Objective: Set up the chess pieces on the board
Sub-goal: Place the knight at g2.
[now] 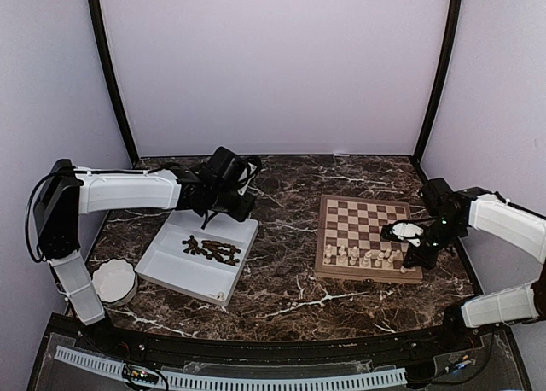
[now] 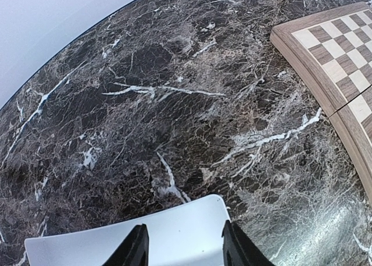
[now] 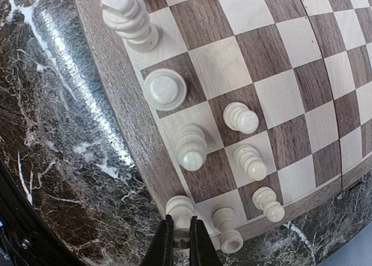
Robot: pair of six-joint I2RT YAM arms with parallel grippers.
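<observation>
The board [image 1: 365, 234] lies right of centre, with several pale cream chess pieces [image 1: 363, 256] in its two near rows. My right gripper [image 1: 409, 259] is at the board's near right corner. In the right wrist view it [image 3: 182, 240] is shut on a pale piece [image 3: 181, 211] over the tan border at the corner. Another pale piece [image 3: 228, 234] stands just beside it. Several dark brown pieces [image 1: 212, 249] lie in the white tray [image 1: 171, 267]. My left gripper [image 1: 212, 210] is open and empty above the tray's far edge [image 2: 174, 228].
A white scalloped bowl [image 1: 113, 281] sits at the near left beside the tray. The dark marble table [image 2: 174, 103] stretches between tray and board [image 2: 325, 57]. Pale walls and black posts close in the back and sides.
</observation>
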